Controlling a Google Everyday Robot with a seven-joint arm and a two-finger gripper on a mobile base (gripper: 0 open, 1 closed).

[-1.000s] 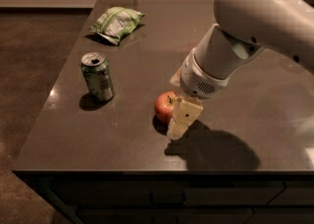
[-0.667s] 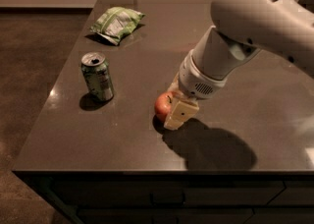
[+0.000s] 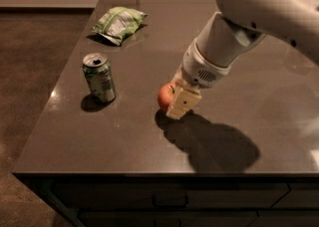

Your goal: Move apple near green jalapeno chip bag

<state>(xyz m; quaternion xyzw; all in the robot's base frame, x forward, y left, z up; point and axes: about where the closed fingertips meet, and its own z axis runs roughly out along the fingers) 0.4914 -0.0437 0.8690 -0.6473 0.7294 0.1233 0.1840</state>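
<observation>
The red apple [image 3: 164, 95] is near the middle of the dark table [image 3: 234, 136], with its shadow just below it. My gripper [image 3: 168, 104] comes down from the upper right and is closed around the apple. One cream finger [image 3: 181, 103] shows on the apple's right side and the other is hidden behind it. The green jalapeno chip bag [image 3: 118, 23] lies at the far left of the table, well away from the apple.
A green soda can [image 3: 99, 77] stands upright left of the apple, between it and the table's left edge. The big white arm [image 3: 249, 12] fills the upper right. The table's front edge runs along the bottom.
The gripper has closed in on the apple. Apple and gripper now sit slightly higher in the view, with the shadow showing beneath them.
</observation>
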